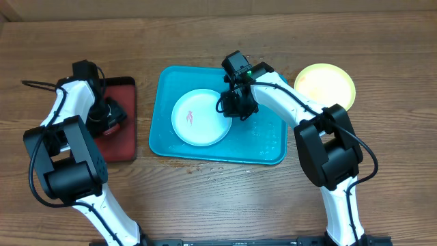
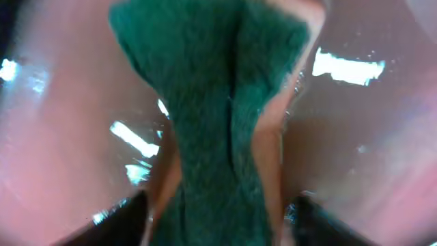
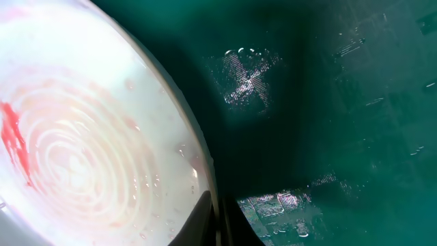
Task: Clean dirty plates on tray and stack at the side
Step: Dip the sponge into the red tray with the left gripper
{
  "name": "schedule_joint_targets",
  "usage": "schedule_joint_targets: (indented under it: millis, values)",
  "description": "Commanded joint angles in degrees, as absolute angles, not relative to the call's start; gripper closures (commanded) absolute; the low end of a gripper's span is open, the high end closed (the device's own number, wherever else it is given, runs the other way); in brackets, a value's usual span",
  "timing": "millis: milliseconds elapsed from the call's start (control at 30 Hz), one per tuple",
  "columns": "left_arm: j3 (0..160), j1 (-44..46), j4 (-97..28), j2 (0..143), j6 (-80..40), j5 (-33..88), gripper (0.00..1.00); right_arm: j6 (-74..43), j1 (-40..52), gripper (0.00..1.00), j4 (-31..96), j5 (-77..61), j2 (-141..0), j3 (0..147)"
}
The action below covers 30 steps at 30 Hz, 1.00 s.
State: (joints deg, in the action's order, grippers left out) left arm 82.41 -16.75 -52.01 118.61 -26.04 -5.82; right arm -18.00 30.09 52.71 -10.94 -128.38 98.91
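A white plate (image 1: 198, 117) with a red smear lies in the turquoise tray (image 1: 270, 143). My right gripper (image 1: 235, 102) is at the plate's right rim. In the right wrist view its fingers (image 3: 218, 219) are shut on the rim of the wet white plate (image 3: 82, 137), above the tray floor (image 3: 328, 102). A yellow-green plate (image 1: 326, 85) sits on the table right of the tray. The pale mint plate is out of view. My left gripper (image 1: 109, 116) is at the far left. In its wrist view it (image 2: 218, 225) is closing on a green scouring sponge (image 2: 212, 102).
A smaller dark red tray (image 1: 119, 140) lies left of the turquoise tray, under the left gripper; its wet surface (image 2: 54, 137) fills the left wrist view. Water drops lie on the turquoise tray's right half. The table is brown wood.
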Motion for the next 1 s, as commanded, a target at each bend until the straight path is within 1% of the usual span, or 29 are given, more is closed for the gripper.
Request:
schedule_joint_targets:
  millis: [0,33,67,167,200,233,267,300,367,433,733,767,800,833,867,900,967]
  values:
    - [80.99,-16.86,-51.92,117.14,-25.71,-4.89,0.78,-18.26,30.04,0.96,52.58,-9.89,-128.07,98.56]
    - [80.99,-16.86,-51.86,117.14,-25.71,-4.89,0.89,-18.26,30.04,0.96,52.6,-9.89,-128.07,98.59]
    - [80.99,-16.86,-51.75,117.14,-25.71,-4.89,0.96,-18.26,30.04,0.96,52.62,-9.89,-128.07,98.56]
    - [80.99,-16.86,-51.31,117.14,-25.71,-5.1,0.96,-18.26,30.04,0.96,52.73,-9.89,-128.07,98.56]
    - [80.99,-16.86,-51.13,117.14,-25.71,-5.1,0.93,-18.26,30.04,0.96,52.75,-9.89,-128.07,98.56]
    - [80.99,-16.86,-50.89,117.14,-25.71,-5.1,0.8,-18.26,30.04,0.96,52.75,-9.89,-128.07,98.56]
    - [80.99,-16.86,-50.68,117.14,-25.69,-5.1,0.57,-18.26,30.04,0.96,52.75,-9.89,-128.07,98.56]
    - [80.99,-16.86,-50.26,117.14,-25.69,-5.39,0.31,-18.26,30.04,0.96,52.73,-9.89,-128.07,98.56]
    - [80.99,-16.86,-48.75,117.14,-25.67,-6.87,0.09,-18.26,30.04,0.96,52.75,-9.89,-128.07,98.56]
    - [80.99,-16.86,-46.72,117.14,-25.69,-9.08,0.0,-18.26,30.04,0.96,52.77,-9.89,-128.07,98.59]
    - [80.99,-16.86,-40.49,117.14,-25.23,-9.85,0.01,-18.26,30.04,0.96,52.73,-9.91,-128.07,98.56]
    - [80.99,-16.86,-39.99,117.14,-25.23,-9.85,0.11,-18.26,30.04,0.96,52.73,-9.91,-128.07,98.59]
    - [80.99,-16.86,-39.51,117.14,-25.26,-9.85,0.36,-18.26,30.04,0.96,52.75,-9.91,-128.07,98.56]
    - [80.99,-16.86,-39.27,117.14,-25.23,-9.85,0.56,-18.26,30.04,0.96,52.77,-9.91,-128.07,98.56]
    - [80.99,-16.86,-39.11,117.14,-25.26,-9.85,0.82,-18.26,30.04,0.96,52.77,-9.91,-128.07,98.56]
    - [80.99,-16.86,-39.11,117.14,-25.26,-9.82,0.96,-18.26,30.04,0.96,52.77,-9.91,-128.07,98.56]
    - [80.99,-16.86,-39.16,117.14,-25.26,-9.8,0.96,-18.26,30.04,0.96,52.75,-9.91,-128.07,98.59]
